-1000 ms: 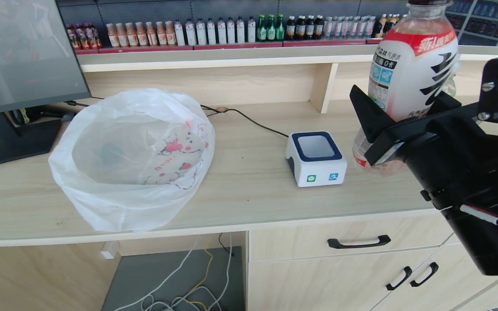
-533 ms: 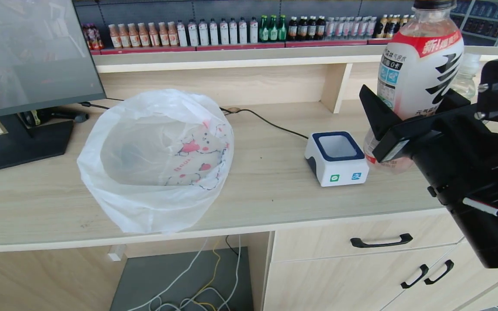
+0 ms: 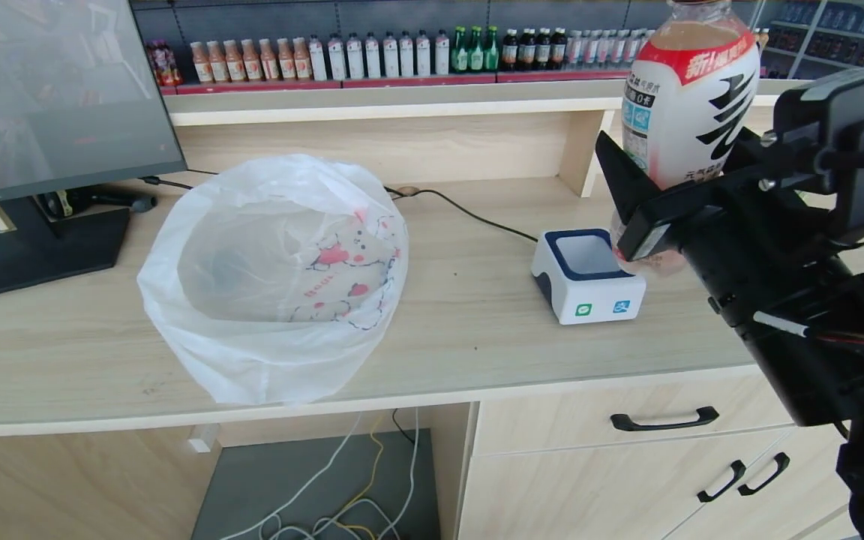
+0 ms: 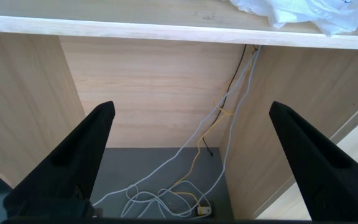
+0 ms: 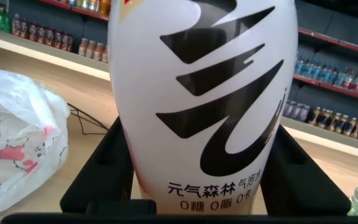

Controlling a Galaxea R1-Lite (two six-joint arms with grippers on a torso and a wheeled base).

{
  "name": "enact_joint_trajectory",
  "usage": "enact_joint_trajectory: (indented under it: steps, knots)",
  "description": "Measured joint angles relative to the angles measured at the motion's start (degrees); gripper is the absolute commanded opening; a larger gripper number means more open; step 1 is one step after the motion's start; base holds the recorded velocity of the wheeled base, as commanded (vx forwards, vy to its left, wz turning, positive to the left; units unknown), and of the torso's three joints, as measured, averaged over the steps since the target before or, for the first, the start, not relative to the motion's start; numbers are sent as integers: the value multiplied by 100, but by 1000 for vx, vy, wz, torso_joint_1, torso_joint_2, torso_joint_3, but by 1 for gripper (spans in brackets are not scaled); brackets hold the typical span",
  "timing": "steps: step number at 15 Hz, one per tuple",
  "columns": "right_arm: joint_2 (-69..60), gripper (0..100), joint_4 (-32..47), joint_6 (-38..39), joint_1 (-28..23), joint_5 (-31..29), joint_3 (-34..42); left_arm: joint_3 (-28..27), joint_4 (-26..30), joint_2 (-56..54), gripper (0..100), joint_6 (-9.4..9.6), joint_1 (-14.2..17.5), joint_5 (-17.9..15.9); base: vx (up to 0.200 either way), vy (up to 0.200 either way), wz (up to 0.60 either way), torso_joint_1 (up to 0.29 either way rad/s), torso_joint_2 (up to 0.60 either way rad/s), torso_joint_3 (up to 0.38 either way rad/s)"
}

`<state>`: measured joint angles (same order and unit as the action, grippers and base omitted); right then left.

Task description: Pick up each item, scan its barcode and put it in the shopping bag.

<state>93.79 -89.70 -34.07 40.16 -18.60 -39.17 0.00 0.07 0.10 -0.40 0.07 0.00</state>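
My right gripper (image 3: 691, 184) clamps the white-labelled, black-stroked, red-banded bottle (image 3: 691, 90) just above the scanner (image 3: 588, 276); my left gripper (image 4: 191, 111) gapes wide, empty.

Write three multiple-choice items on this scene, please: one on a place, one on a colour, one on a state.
1. Where is the white translucent plastic shopping bag, relative to the white box-shaped scanner with a dark blue rim?
A. On the robot's left.
B. On the robot's right.
C. On top.
2. What colour is the band atop the label of the large plastic drink bottle?
A. Green.
B. Red.
C. Yellow.
3. What is the state of the right gripper?
A. Open, empty.
B. Shut on the bag.
C. Shut on the bottle.
Key: 1 A, the bag sits left of the scanner; 2 B, the band is red; 3 C, the fingers clamp the bottle's sides.
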Motion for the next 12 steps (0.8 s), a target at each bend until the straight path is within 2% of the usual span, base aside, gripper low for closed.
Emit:
enact_joint_trajectory:
  steps: [1, 5, 6, 8, 10, 12]
  knots:
    - [41, 0, -2, -27, -177, 282, -13, 0, 2, 0, 100, -2, 0, 0, 0, 0, 0, 0, 0, 0]
    - [174, 0, 91, -61, -1504, 1790, -160, 0, 0, 0, 100, -2, 0, 0, 0, 0, 0, 0, 0, 0]
    - [188, 0, 277, -63, -1690, 1986, -330, 0, 2, 0, 100, -2, 0, 0, 0, 0, 0, 0, 0, 0]
    - [196, 0, 794, -178, -1893, 2384, -820, 0, 2, 0, 100, -2, 0, 0, 0, 0, 0, 0, 0, 0]
    - [205, 0, 1542, -649, -1952, 3206, -1264, 0, 2, 0, 100, -2, 0, 0, 0, 0, 0, 0, 0, 0]
    - [226, 0, 1807, -978, -1976, 3573, -1463, 0, 2, 0, 100, -2, 0, 0, 0, 0, 0, 0, 0, 0]
